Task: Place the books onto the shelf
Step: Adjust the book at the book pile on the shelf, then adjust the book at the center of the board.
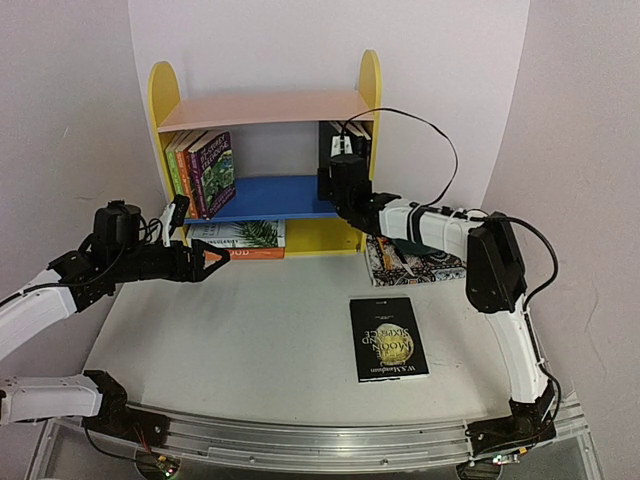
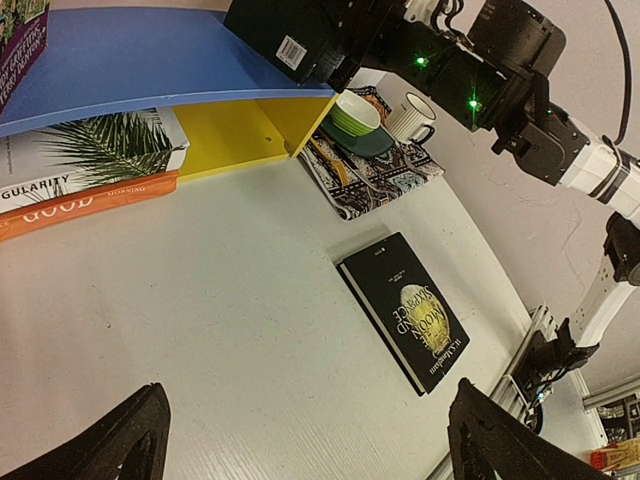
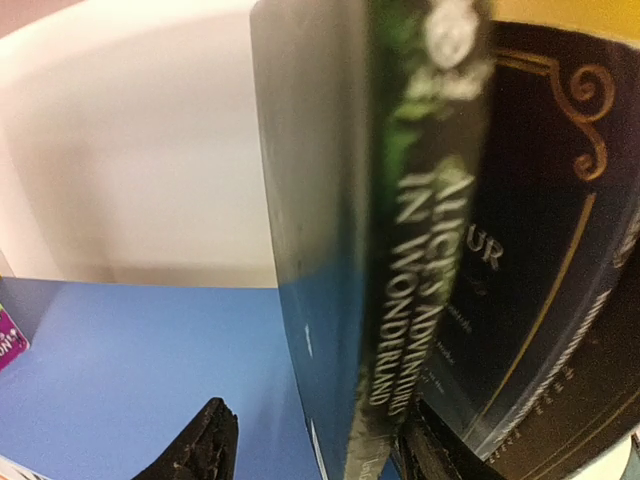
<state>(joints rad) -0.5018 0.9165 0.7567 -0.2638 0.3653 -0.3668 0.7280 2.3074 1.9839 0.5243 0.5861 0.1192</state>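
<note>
Top external view, left to right: the left gripper (image 1: pixel 214 263) hangs wide open just above the table (image 1: pixel 250 330) in front of the shelf (image 1: pixel 265 108), where a few books (image 1: pixel 205 172) stand upright at the left end of the blue board (image 1: pixel 275 195) and a palm-leaf book (image 1: pixel 245 233) lies flat on an orange book (image 1: pixel 250 253) underneath. At the board's right end the right gripper (image 1: pixel 340 165) straddles an upright Alice in Wonderland paperback (image 3: pixel 400 250) beside another dark book (image 3: pixel 540 250), with a gap between one finger (image 3: pixel 205 450) and the cover, so it's loose, not clamped. One black book (image 1: pixel 388 338) lies flat on the table near the patterned cloth (image 1: pixel 420 265).
</note>
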